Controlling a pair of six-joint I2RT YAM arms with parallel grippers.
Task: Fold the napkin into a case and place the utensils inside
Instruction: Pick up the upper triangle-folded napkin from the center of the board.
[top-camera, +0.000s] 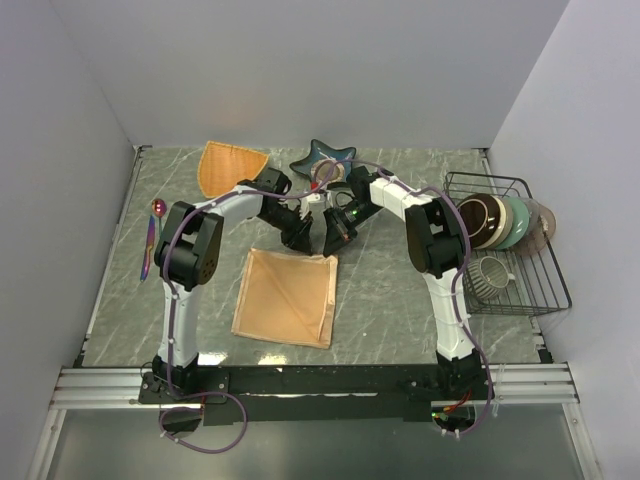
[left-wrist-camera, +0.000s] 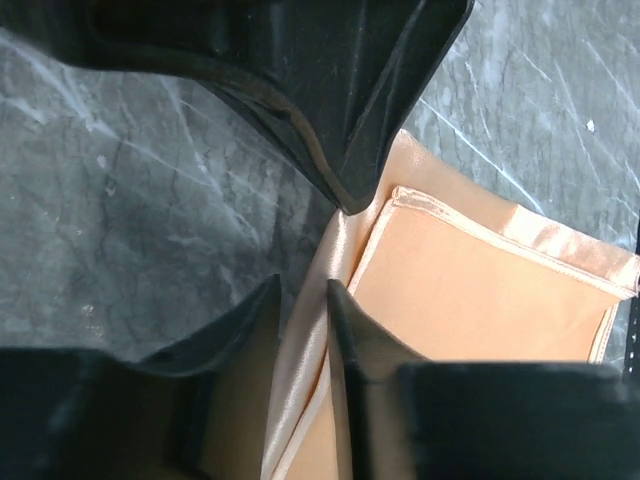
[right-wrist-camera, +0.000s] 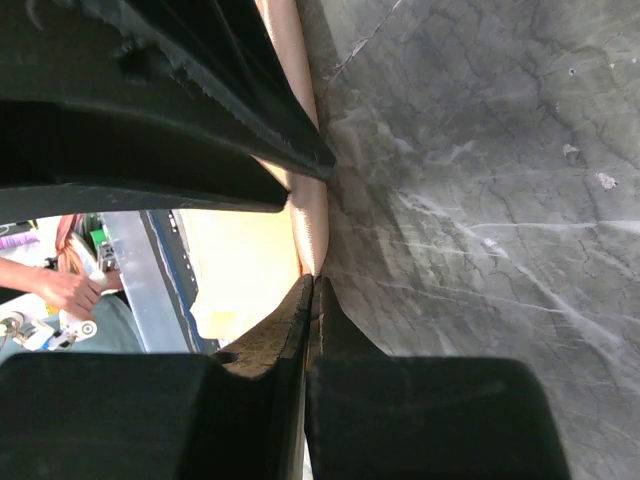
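The peach-orange napkin (top-camera: 285, 297) lies folded flat in the middle of the table. Both grippers meet at its far edge. My right gripper (top-camera: 333, 237) (right-wrist-camera: 312, 280) is shut on that edge, and the satin napkin (right-wrist-camera: 310, 220) rises from its fingertips. My left gripper (top-camera: 297, 237) (left-wrist-camera: 303, 290) straddles the napkin's hemmed border (left-wrist-camera: 470, 290), its jaws a narrow gap apart with the shiny fold between them. The utensils (top-camera: 152, 235), with a purple-pink sheen and a round-bowled spoon, lie at the far left of the table, away from both grippers.
An orange fan-shaped dish (top-camera: 232, 167) and a dark blue star-shaped dish (top-camera: 322, 158) sit at the back. A black wire rack (top-camera: 510, 245) at the right holds bowls and a cup. Grey walls close in the left, back and right sides.
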